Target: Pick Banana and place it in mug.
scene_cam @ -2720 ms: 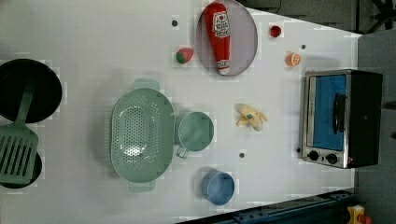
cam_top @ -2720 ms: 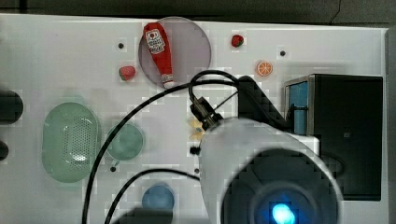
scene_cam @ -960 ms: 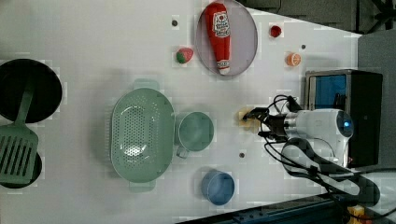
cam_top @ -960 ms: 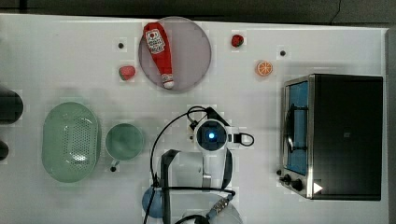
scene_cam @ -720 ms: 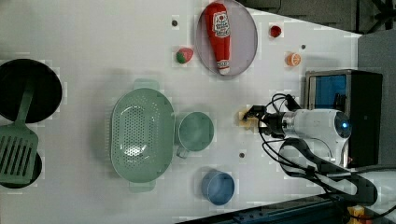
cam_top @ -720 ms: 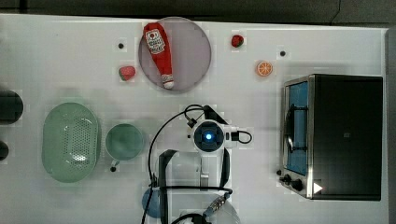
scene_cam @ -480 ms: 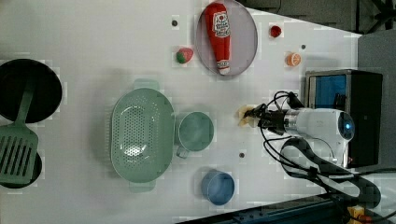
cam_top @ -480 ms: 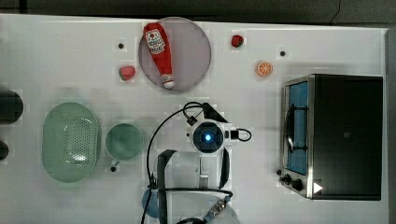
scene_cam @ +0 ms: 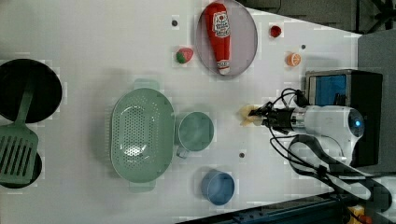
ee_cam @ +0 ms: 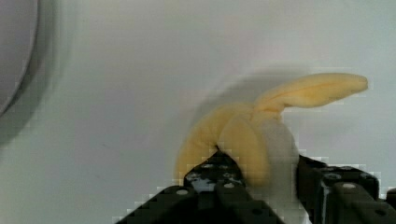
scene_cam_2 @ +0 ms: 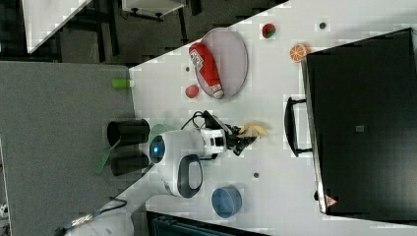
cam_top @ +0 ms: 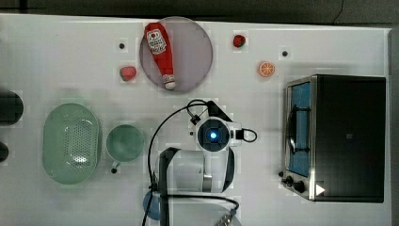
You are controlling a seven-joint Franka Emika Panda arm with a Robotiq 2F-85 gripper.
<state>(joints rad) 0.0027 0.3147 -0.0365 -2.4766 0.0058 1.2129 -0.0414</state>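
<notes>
I had the gripper (ee_cam: 261, 186) clamped on the banana (ee_cam: 252, 135), its fingers pressed either side of the soft yellow fruit, which sat low over the white table (scene_cam: 93, 37) near the oven (scene_cam: 343, 91). The mug (scene_cam: 195, 131) stood empty, well apart toward the left view's left beside the green basket (scene_cam: 140, 133); I judged the carry and drop were left.

I hold the banana (ee_cam: 261, 135), a small pale-yellow soft toy with peel flaps spreading, between my fingers (ee_cam: 215, 175). The mug (scene_cam: 195, 131), round and pale green, stands upright, well apart on the left view's left.
</notes>
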